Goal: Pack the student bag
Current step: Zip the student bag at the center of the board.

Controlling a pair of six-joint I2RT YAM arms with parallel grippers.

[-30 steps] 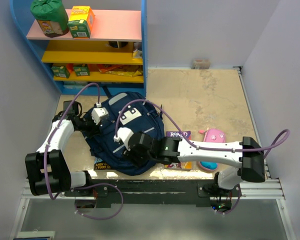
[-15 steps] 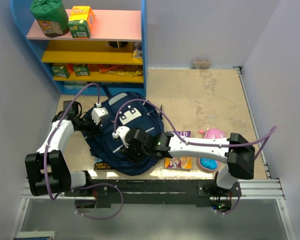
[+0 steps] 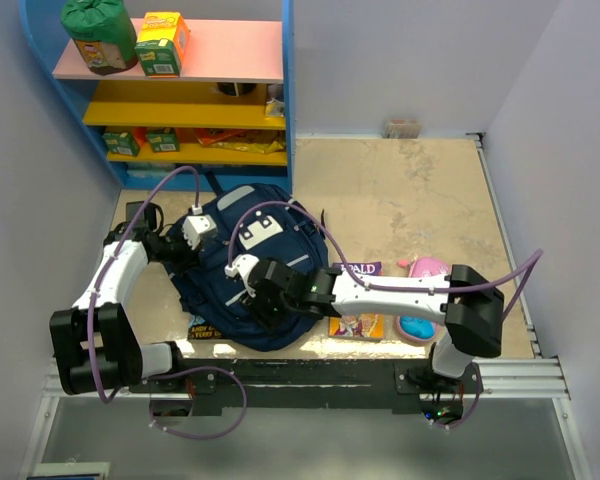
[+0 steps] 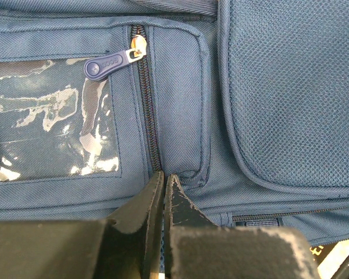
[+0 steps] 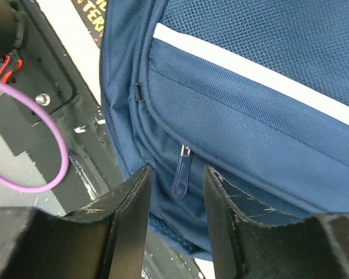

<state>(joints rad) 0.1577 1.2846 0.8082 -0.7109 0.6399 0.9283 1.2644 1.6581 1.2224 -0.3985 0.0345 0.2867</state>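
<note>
The navy student bag (image 3: 265, 240) lies flat on the table with its white patch (image 3: 261, 231) facing up. My left gripper (image 3: 185, 258) is at the bag's left side. In the left wrist view it (image 4: 164, 175) is shut, pinching a fold of bag fabric just below a closed pocket zipper (image 4: 145, 99), whose pull (image 4: 111, 61) lies to the left. My right gripper (image 3: 252, 300) is over the bag's near part. In the right wrist view it (image 5: 175, 173) is open, with one finger on each side of a blue zipper pull (image 5: 180, 174), not touching it.
A purple book (image 3: 358, 270) lies under my right forearm, and another book (image 3: 202, 330) pokes out from under the bag's near edge. A pink pencil case (image 3: 430, 268) and a blue item (image 3: 416, 330) lie at the right. A blue shelf (image 3: 180, 90) with snacks stands at the back left.
My right arm has moved down, its elbow moving in, bringing the open gripper lower and a little less wide over the bag's near part. The left arm has not moved.
</note>
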